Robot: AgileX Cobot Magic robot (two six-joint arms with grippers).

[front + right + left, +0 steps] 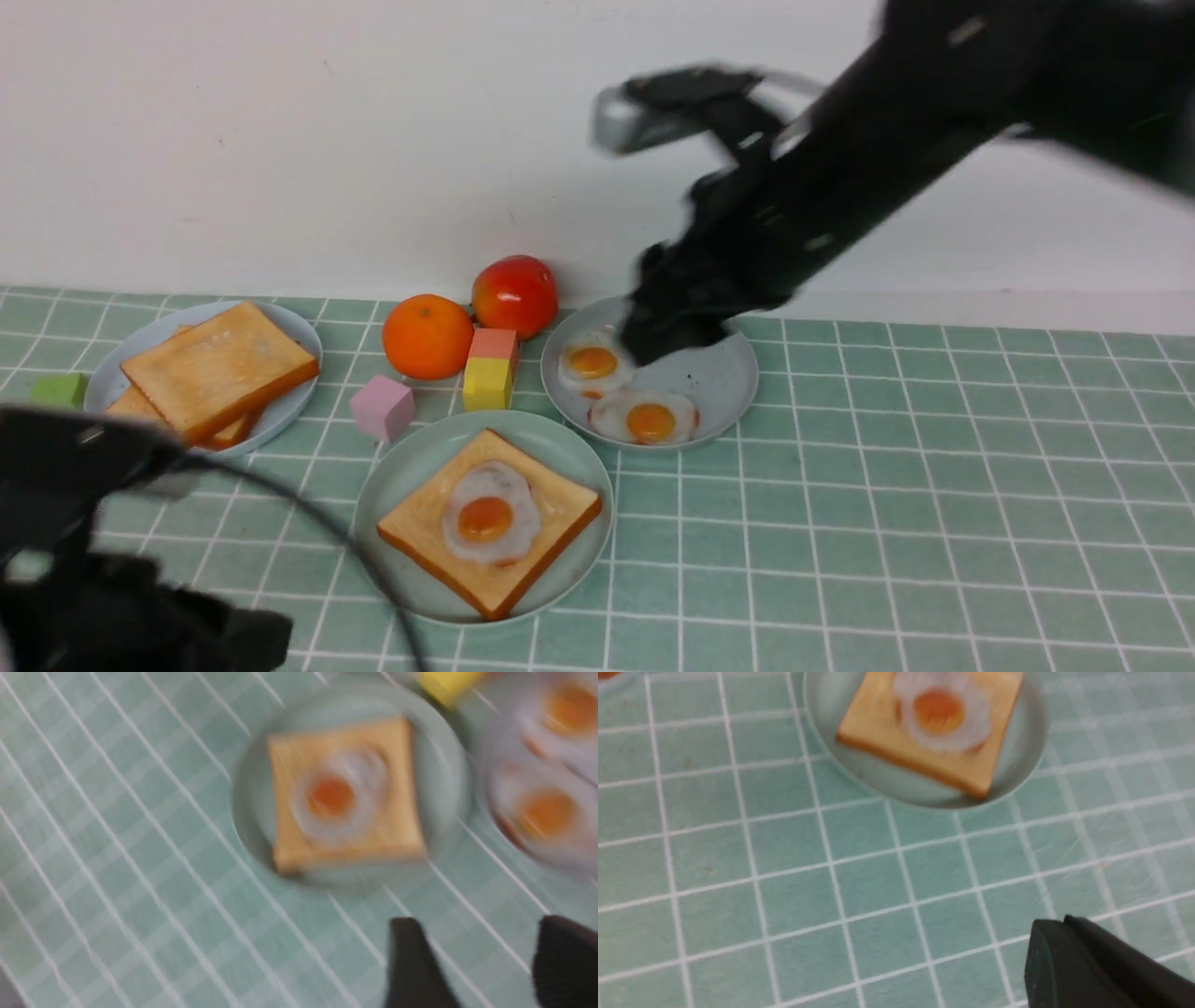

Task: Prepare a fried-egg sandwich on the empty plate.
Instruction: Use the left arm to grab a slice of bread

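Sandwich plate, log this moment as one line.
plate: toast, egg on top | stage: no top slice yet | spare toast: two, blue plate | right gripper: open, empty

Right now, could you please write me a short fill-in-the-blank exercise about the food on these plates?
1. On the mint-green plate, a fried egg lies on one slice of ____.
2. The grey plate holds ____ fried eggs.
3. The blue plate holds ____ stacked toast slices.
4. The right end effector is ____, with nothing between its fingers.
Missing words: toast; two; two; open.
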